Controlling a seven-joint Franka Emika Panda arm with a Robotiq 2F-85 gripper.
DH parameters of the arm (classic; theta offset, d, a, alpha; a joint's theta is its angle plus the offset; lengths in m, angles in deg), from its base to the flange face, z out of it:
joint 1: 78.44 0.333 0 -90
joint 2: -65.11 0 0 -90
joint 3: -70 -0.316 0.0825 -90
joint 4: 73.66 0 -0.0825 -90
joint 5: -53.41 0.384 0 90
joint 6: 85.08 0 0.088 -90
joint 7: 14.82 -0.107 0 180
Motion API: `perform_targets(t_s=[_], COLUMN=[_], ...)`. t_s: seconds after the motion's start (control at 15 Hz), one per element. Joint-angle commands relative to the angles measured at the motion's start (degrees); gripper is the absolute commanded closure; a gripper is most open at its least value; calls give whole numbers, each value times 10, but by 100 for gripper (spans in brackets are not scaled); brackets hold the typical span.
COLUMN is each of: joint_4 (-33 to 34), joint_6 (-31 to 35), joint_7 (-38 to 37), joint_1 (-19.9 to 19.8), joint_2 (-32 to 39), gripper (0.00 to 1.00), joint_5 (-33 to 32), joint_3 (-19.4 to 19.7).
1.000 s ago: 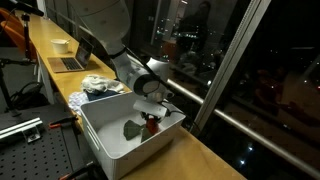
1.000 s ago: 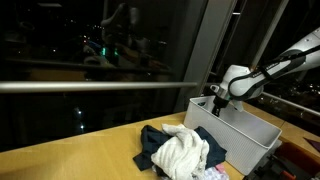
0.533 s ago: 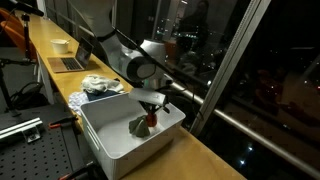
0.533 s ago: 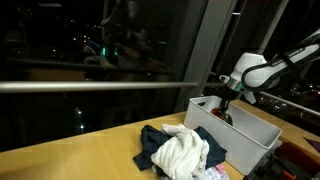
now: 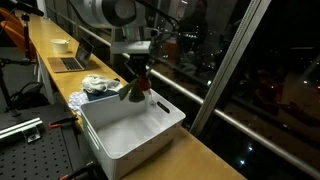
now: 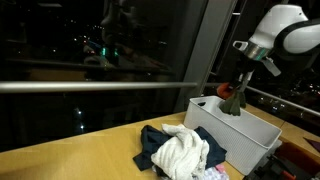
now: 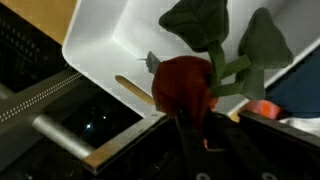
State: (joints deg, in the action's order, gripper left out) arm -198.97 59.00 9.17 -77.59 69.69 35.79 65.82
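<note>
My gripper [image 5: 138,76] is shut on an artificial red rose [image 7: 183,84] with green leaves [image 7: 200,20] and holds it in the air above the white plastic bin [image 5: 110,143]. In an exterior view the rose [image 6: 234,97] hangs from the gripper [image 6: 243,82] over the bin [image 6: 250,135]. In the wrist view the red bloom sits just beyond the dark fingers [image 7: 185,135], with the bin's inside [image 7: 120,50] below it.
A pile of clothes [image 6: 180,150] lies on the wooden table beside the bin, also seen behind it [image 5: 97,87]. A laptop [image 5: 72,60] and a cup [image 5: 61,45] stand farther along the table. A dark window with a metal rail [image 6: 90,86] runs alongside.
My gripper has risen out of the bin with the rose in it, from low inside the bin to well above its rim.
</note>
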Motion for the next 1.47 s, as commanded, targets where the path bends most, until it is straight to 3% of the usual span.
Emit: perform_targets(t_s=[0.0, 0.2, 0.4, 0.87, 0.93, 1.0, 1.2, 1.4], joint_4=[19, 73, 124, 158, 155, 152, 143, 126], joint_6=[-86, -159, -191, -186, -194, -202, -250, -342], joint_7=[-29, -46, -30, 73, 92, 109, 167, 257], joint_1=[51, 95, 120, 126, 126, 125, 117, 92], joint_2=[-62, -72, -46, 4, 0, -4, -41, -105], gripper=[97, 97, 97, 97, 63, 62, 40, 19], joint_5=[-8, -2, 18, 118, 138, 154, 196, 205], joint_3=[-33, -72, -92, -101, -104, -105, -99, -67])
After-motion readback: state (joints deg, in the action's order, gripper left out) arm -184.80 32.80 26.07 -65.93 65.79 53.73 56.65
